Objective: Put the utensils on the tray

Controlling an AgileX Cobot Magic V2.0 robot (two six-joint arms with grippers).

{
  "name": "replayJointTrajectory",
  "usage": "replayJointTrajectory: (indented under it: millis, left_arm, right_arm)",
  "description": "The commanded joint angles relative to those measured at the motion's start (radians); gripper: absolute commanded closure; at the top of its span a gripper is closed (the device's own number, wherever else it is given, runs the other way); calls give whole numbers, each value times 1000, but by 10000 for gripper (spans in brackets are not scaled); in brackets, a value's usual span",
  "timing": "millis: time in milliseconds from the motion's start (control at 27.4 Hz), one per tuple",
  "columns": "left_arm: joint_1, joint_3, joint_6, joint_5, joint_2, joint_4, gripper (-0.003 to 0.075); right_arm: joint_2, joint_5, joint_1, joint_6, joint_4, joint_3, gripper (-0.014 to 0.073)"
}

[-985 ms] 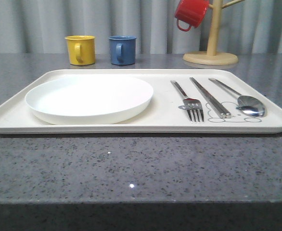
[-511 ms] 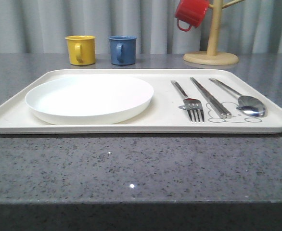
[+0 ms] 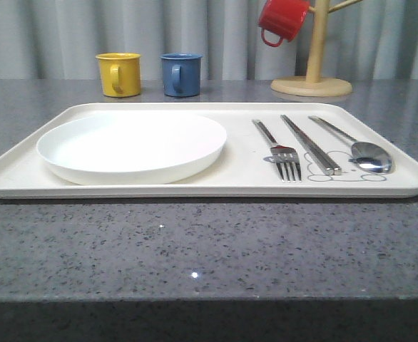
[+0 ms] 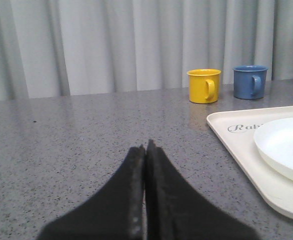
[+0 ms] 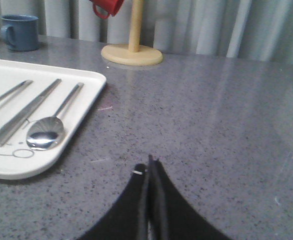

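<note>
The cream tray (image 3: 209, 189) lies across the grey table. On its right half rest the silver fork (image 3: 280, 151), the flat chopsticks (image 3: 310, 144) and the spoon (image 3: 359, 147), side by side. The right wrist view has the spoon (image 5: 47, 129) and chopsticks (image 5: 24, 118) on the tray (image 5: 86, 107). My right gripper (image 5: 150, 165) hangs shut and empty over bare table to the right of the tray. My left gripper (image 4: 145, 148) is shut and empty over bare table to the left of the tray (image 4: 236, 145).
A white plate (image 3: 132, 146) fills the tray's left half. Behind the tray stand a yellow mug (image 3: 119, 73) and a blue mug (image 3: 181, 74). A wooden mug tree (image 3: 314, 64) with a red mug (image 3: 282, 18) stands at the back right.
</note>
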Motion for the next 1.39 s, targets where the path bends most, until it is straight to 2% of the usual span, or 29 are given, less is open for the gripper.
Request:
replayJointTrajectory:
  millis: [0, 365, 511, 657, 1350]
  left_arm:
    - [0, 2, -1, -83, -23, -9, 738]
    - [0, 2, -1, -83, -23, -9, 738]
    - [0, 2, -1, -83, -23, -9, 738]
    - [0, 2, -1, -83, -23, -9, 738]
    - [0, 2, -1, -83, -23, -9, 738]
  right_arm:
    - [-18, -196, -31, 1, -13, 43, 662]
    - [-18, -202, -32, 1, -13, 39, 662]
    - [-18, -208, -32, 26, 37, 39, 662]
    - [-18, -208, -32, 61, 31, 39, 662]
    - [-18, -207, -32, 61, 31, 39, 662]
